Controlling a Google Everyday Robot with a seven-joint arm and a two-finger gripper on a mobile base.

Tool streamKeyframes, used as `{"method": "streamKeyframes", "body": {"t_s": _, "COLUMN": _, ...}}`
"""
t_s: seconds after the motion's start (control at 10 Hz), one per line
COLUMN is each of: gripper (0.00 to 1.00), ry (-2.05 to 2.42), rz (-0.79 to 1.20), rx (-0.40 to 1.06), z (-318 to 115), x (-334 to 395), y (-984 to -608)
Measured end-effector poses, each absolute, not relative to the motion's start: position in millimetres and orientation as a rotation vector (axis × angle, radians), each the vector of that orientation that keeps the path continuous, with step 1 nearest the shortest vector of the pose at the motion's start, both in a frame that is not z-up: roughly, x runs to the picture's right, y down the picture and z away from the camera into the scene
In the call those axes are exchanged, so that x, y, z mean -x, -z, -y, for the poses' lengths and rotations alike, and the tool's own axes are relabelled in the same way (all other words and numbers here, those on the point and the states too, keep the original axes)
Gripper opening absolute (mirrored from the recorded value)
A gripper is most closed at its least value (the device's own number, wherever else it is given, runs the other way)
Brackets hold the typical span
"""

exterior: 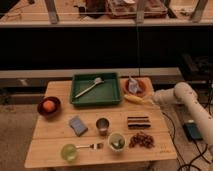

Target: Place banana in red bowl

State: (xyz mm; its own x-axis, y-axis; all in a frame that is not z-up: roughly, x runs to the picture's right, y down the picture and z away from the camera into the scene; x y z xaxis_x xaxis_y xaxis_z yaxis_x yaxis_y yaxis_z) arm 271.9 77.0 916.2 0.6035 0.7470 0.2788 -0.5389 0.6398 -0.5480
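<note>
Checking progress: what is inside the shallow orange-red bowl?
Only a pale crumpled item; anything beneath it is hidden. The slim yellow banana is outside the orange-red bowl, by its front rim, the shut gripper at the banana's right end.

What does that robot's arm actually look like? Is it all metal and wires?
No bare metal shows. The arm is smooth and white, made of thick rounded tube sections with bulbous joints, and no cables are visible along it. It narrows to a pale gripper, which is at the right side of the table, beside the banana.
</note>
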Motion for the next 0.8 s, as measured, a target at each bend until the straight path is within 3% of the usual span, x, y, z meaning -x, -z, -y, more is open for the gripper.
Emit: {"method": "streamKeyframes", "body": {"t_s": 0.8, "gripper": 0.00, "ry": -0.839, "rz": 0.370, "rx": 0.306, "z": -65.8, "x": -353.6, "y": -892.9}}
